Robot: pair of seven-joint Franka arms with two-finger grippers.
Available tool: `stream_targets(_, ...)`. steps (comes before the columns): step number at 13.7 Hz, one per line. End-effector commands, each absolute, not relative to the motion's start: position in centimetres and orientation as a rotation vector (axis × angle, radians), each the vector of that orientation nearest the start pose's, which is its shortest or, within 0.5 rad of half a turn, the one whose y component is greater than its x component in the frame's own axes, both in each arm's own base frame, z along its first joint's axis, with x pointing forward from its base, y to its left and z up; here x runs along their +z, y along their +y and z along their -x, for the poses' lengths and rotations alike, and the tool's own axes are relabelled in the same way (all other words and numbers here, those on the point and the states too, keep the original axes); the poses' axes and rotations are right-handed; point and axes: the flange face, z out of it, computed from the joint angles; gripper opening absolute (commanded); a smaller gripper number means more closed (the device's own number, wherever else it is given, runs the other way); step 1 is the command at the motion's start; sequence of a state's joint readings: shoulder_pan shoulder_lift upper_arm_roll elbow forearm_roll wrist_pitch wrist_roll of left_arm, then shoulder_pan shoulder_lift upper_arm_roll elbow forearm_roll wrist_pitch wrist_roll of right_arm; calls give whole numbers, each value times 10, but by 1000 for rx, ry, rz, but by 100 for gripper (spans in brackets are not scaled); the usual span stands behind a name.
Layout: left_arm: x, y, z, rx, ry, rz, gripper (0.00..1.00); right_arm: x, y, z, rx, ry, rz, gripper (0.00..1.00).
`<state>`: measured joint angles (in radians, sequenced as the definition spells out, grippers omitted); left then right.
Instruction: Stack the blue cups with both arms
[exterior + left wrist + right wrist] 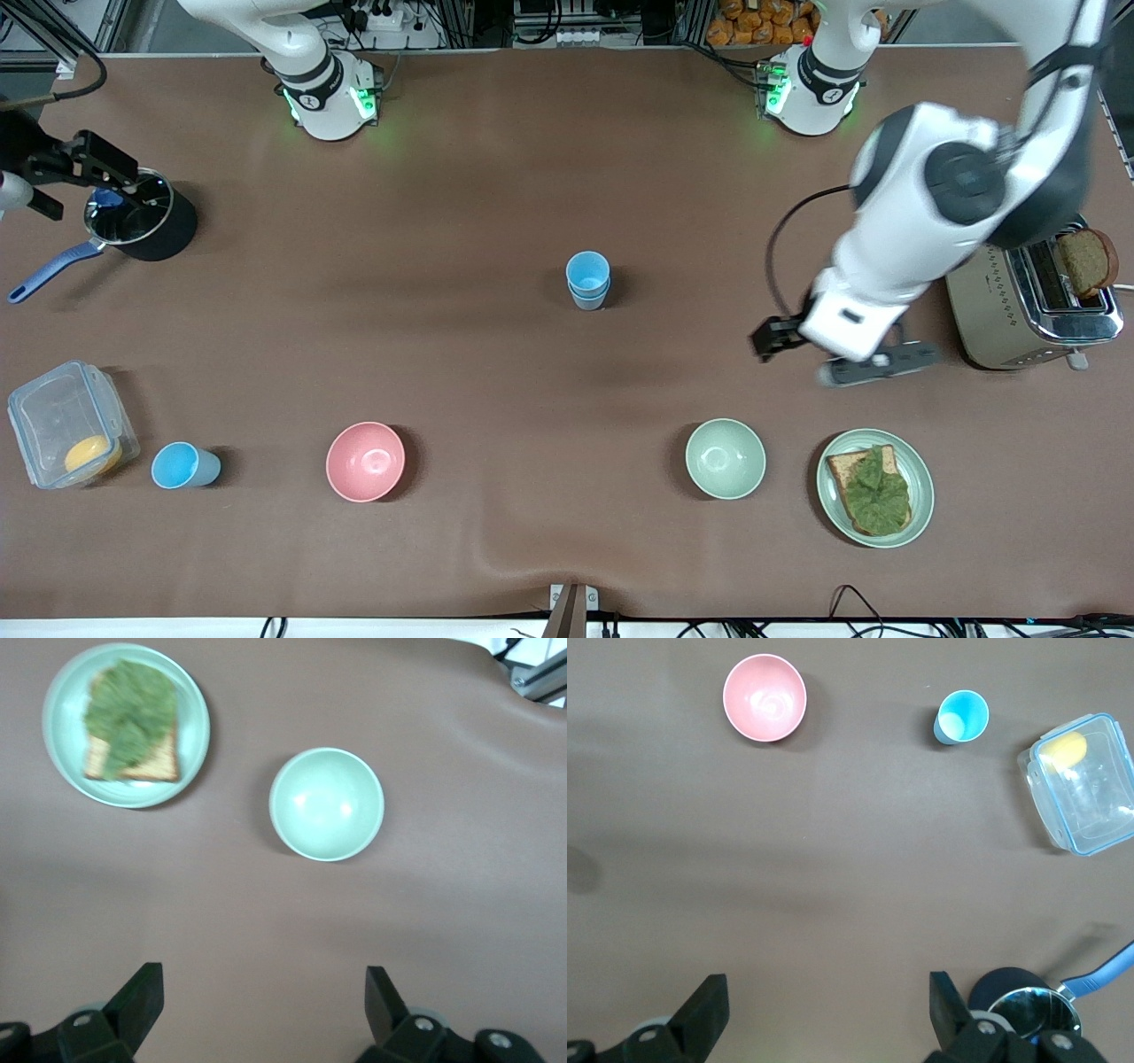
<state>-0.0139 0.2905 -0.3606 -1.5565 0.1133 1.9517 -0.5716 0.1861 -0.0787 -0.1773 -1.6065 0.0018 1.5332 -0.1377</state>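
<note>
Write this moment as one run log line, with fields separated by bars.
left end effector: open, empty | right end effector: open, beside pot | stacked blue cups: mid-table | single blue cup: unstacked

A brown worktop [496, 177] carries everything. Toward the right arm's end stands a black saucepan [146, 221] with a blue handle, farther from the front camera than a clear plastic box [66, 424] holding something yellow. A pink bowl [365, 461] sits upright in the row nearest the front camera, well apart from a pale green bowl [725, 458] in the same row. Just beside the green bowl, toward the left arm's end, is a pale green plate [918, 470] with a slice of toast [873, 489] topped by something green. Farther from the front camera than the plate stands a silver toaster [1001, 310] with brown bread [1088, 260] sticking out of a slot.
</note>
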Motion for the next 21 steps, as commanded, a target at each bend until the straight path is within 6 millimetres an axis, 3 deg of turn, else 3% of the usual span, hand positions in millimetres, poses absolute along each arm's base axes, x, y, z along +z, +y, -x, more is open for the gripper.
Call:
stream_targets(1,540,-196,-607,-199,-208,3136,100,639,-3,-511,-24,-236,3109,100)
stream_targets(2,545,-198,-600,-133,-176,3119,100,638,-5,-511,-15,-229,3109,100)
stream_targets(4,587,-194,-575,-141,-137,3106,100,638,-10,-511,-15,-215,3110,100)
stream_targets(5,593,-182,-562,-59,-89,3073,100,638,-13,-511,-17,-208,3111,100)
stream_targets(7,611,-133,-554,14,18,3051,100,638,-13,-511,-15,-212,3111,100)
stream_targets(9,618,-91,-561,29,37,3102,100,638,-13,-510,-5,-201,3111,100)
stream_targets(14,621,-51,-550,135,7,3085,100,639,-12,-510,-17,-203,3112,100)
stream_targets(16,642,-17,-527,168,-98,3080,100,637,-15,-511,-15,-193,3113,100)
stream_targets(18,681,-2,-493,91,-169,3090,100,638,-14,-510,-8,-201,3112,100)
stream_targets(19,687,4,-490,67,-192,3107,100,638,-11,-509,-8,-212,3113,100)
stream_targets(21,666,1,-518,45,-184,3155,100,638,-12,-507,9,-208,3116,100)
